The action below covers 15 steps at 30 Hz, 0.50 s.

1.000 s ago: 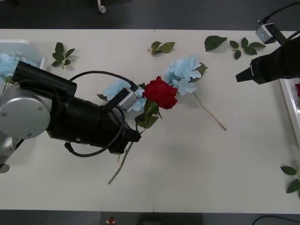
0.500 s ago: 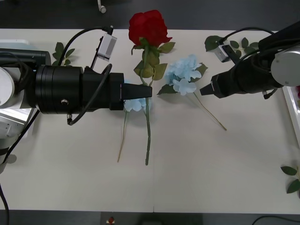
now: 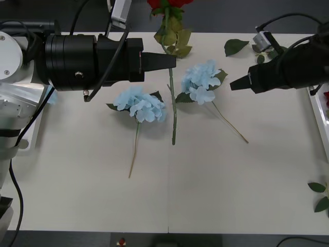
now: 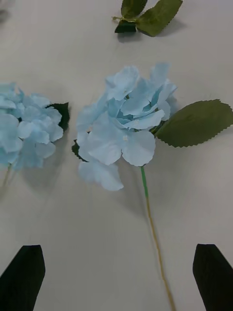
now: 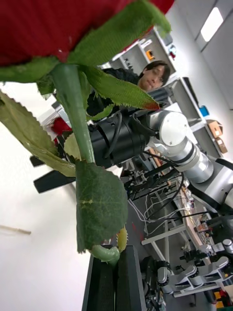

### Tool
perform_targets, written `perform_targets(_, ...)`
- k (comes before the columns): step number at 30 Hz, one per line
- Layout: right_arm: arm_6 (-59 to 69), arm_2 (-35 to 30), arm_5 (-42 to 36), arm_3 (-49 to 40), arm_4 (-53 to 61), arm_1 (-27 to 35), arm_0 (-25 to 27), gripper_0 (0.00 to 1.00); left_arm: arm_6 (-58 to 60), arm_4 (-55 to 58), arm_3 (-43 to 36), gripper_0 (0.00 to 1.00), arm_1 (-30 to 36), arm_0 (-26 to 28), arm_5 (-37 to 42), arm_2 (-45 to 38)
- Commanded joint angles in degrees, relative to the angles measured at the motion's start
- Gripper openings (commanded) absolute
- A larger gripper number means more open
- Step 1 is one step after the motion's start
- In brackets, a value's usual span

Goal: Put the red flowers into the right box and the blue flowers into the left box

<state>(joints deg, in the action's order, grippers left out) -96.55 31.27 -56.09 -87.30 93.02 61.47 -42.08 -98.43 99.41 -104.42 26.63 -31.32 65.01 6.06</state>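
Above the table, the left gripper (image 3: pixel 174 62) pinches a red rose (image 5: pixel 73 29) by its stem, bloom cut off overhead; the right gripper (image 4: pixel 116 277) gapes empty over a blue flower (image 4: pixel 126 129).

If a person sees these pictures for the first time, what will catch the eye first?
First, the red rose held up over the table's far edge, its stem pinched in the shut left hand. Then two blue flowers lying mid-table, one on each side of the hanging stem. The open right hand hovers beside the right one.
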Motion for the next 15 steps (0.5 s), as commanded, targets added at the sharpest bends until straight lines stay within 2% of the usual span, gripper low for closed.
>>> perform_targets(1, -13.1, -0.8, 0.4, 4.7, 13.0, 6.2, -0.9, 0.89, -5.3, 2.8, 1.4, 0.00, -0.4, -3.0, -0.8, 0.6)
perform_targets(8, -31.0, -0.8, -5.1, 15.2, 35.9, 9.8, -0.2, 0.89, -6.2, 4.7, 1.8, 0.00, -0.4, -3.0, -0.7, 0.7)
perform_targets(10, -32.4, -0.8, -5.8, 16.0, 37.1, 9.8, -0.2, 0.89, -6.2, 4.7, 1.8, 0.00, -0.4, -3.0, -0.7, 0.7)
perform_targets(15, -44.0, -0.7, -11.7, 22.5, 48.7, 9.7, 2.4, 0.89, -6.2, 4.7, 1.8, 0.00, -0.4, -3.0, -0.7, 0.7)
